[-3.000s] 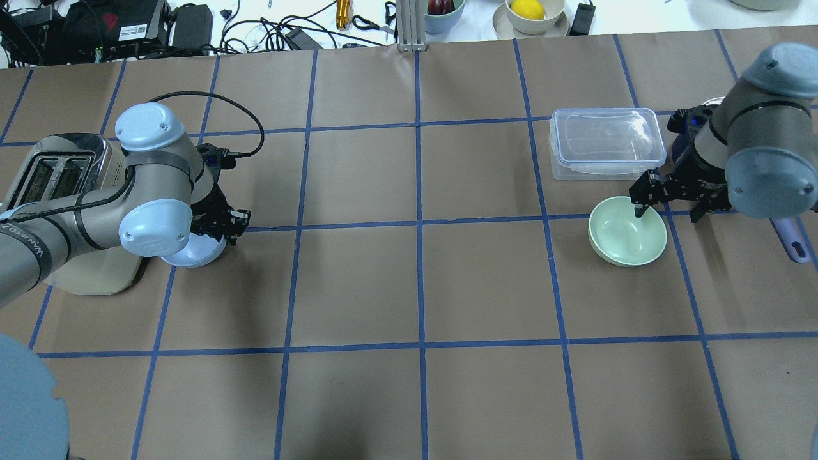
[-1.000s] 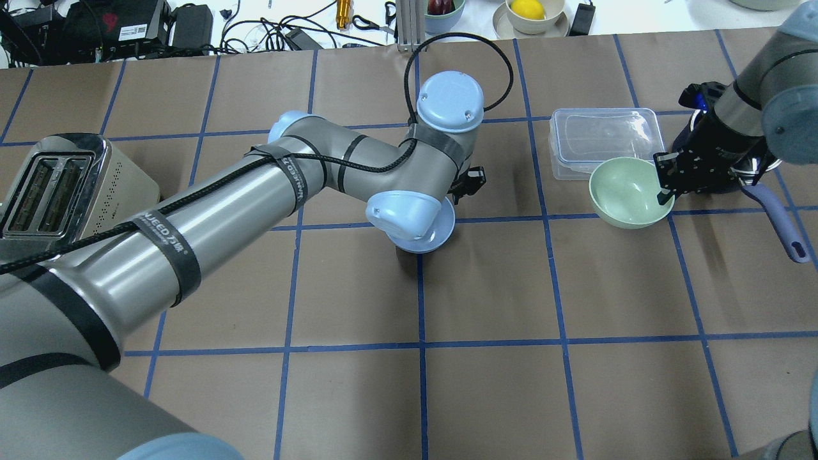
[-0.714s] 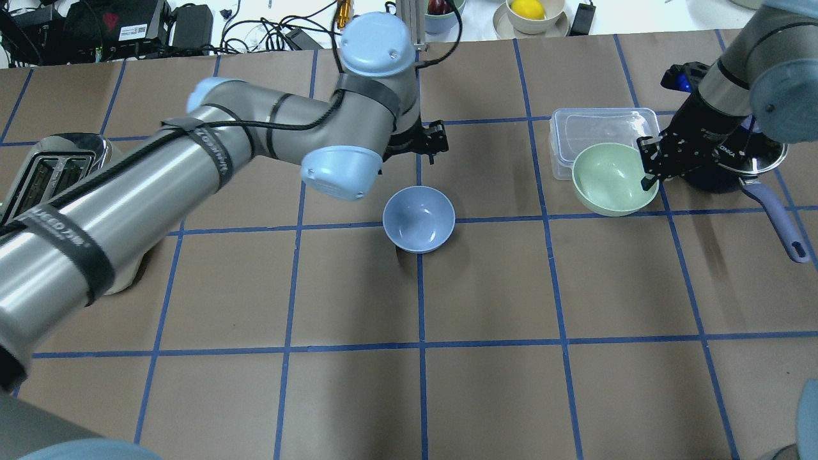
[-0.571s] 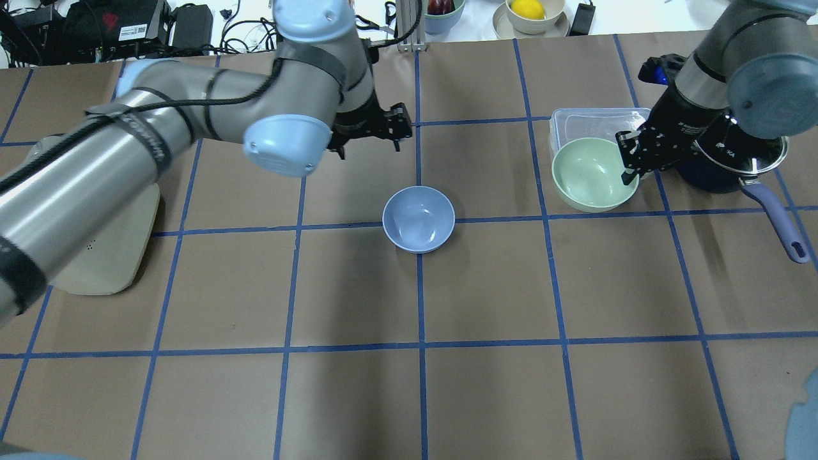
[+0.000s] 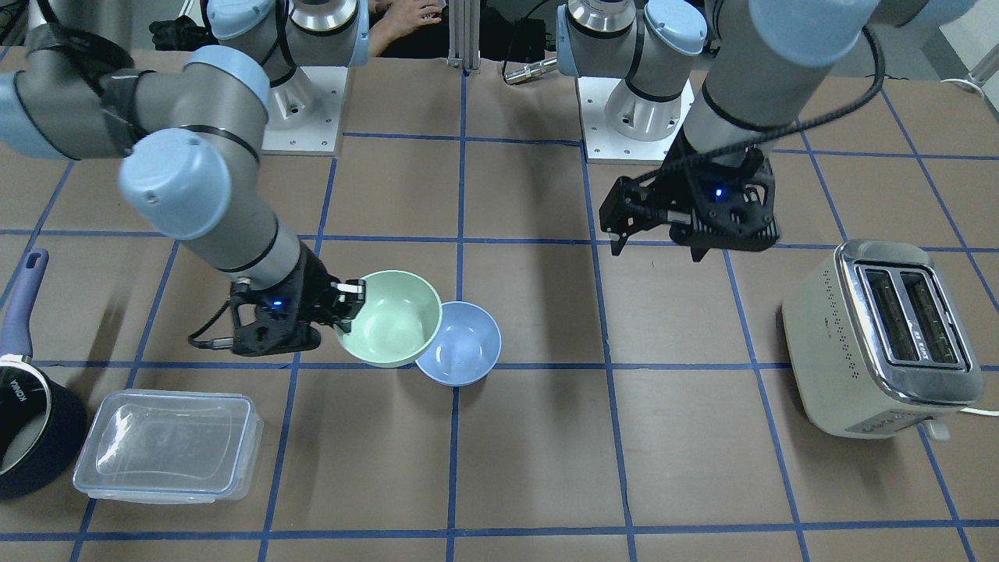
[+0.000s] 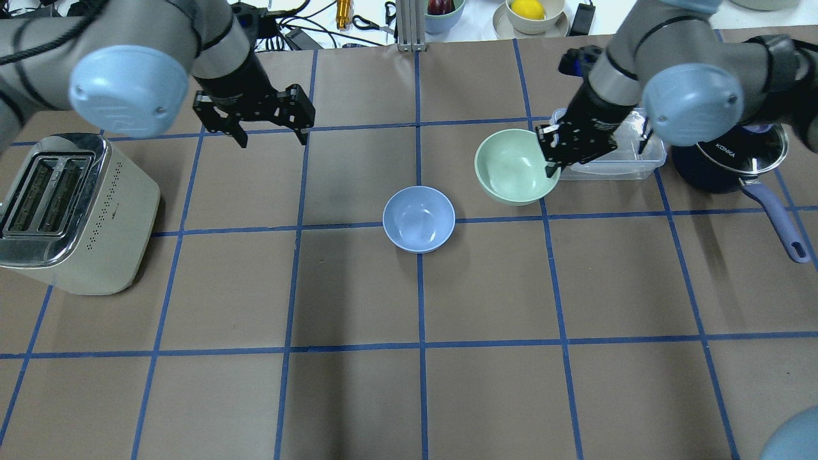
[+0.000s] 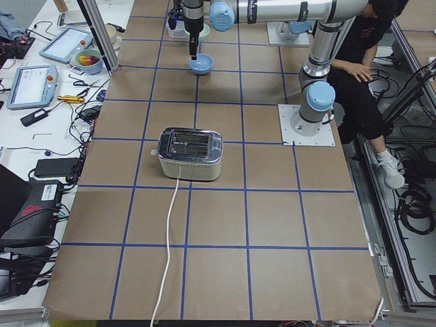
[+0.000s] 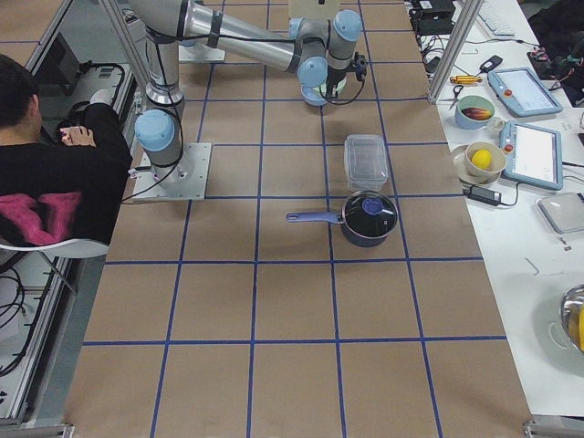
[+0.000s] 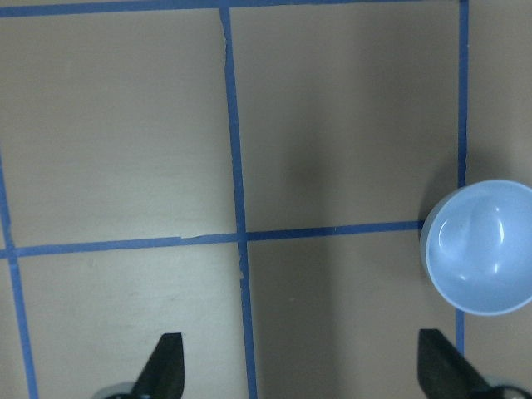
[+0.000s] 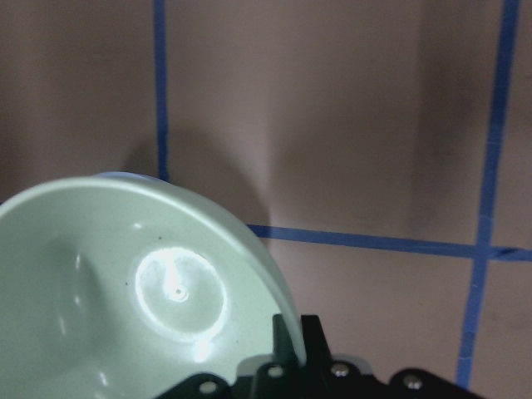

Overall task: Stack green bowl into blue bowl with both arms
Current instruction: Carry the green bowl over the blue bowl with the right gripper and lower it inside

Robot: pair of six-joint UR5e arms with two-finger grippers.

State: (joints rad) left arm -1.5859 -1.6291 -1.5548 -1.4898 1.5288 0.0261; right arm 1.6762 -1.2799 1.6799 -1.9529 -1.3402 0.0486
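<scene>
Brown paper with a blue tape grid covers the table [image 6: 358,287]. Near its middle sits the round pale-blue matte bowl [image 6: 418,218], upright on the paper. The round mint-green matte bowl [image 6: 511,165] hangs just beside it, toward the robot's right, and seems to be raised off the paper (its height is hard to judge). One side of its rim is pinched between the jaws of the black right gripper [image 6: 551,163]. The black left gripper [image 6: 273,133] hovers well away from both bowls, jaws spread wide and empty.
</scene>
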